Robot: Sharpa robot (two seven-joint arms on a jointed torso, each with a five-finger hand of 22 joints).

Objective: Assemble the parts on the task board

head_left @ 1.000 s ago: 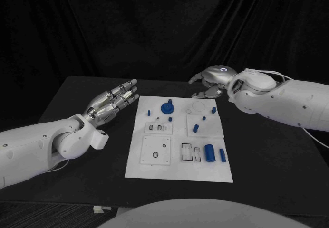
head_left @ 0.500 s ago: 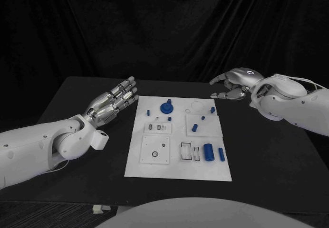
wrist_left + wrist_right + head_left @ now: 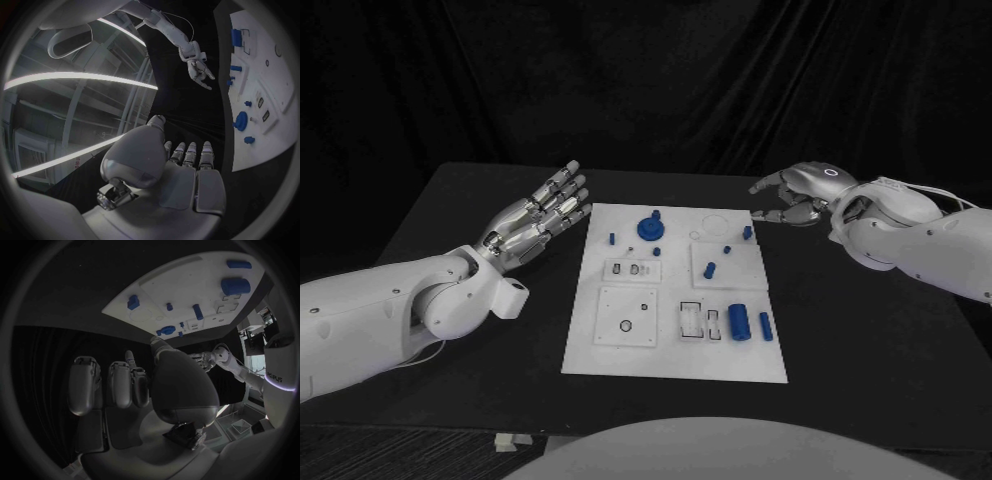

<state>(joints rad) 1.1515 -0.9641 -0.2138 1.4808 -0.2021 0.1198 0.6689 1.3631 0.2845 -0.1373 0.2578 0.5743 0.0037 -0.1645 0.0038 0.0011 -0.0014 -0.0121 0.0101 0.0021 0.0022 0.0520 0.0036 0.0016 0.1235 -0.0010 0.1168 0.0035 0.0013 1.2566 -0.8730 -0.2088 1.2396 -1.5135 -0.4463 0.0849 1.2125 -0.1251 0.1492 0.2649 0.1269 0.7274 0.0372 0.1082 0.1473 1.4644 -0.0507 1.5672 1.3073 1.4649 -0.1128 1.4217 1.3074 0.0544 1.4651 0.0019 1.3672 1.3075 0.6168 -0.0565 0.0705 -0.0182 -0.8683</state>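
Note:
The white task board lies in the middle of the table. A blue round knob stands near its far edge, and a thick blue cylinder and a slim one lie at its near right. Several small blue pegs dot the far half. My left hand hovers left of the board's far corner, fingers straight and apart, holding nothing. My right hand hangs just beyond the far right corner, fingers loosely bent downward, nothing in them. In the right wrist view, the right hand faces the board.
Black tabletop surrounds the board on every side, with a dark curtain behind. The left wrist view shows my left hand, the board beside it and the right hand farther off.
My right hand has moved rightward from above the board's far edge to a spot off its far right corner. The left hand has stayed put.

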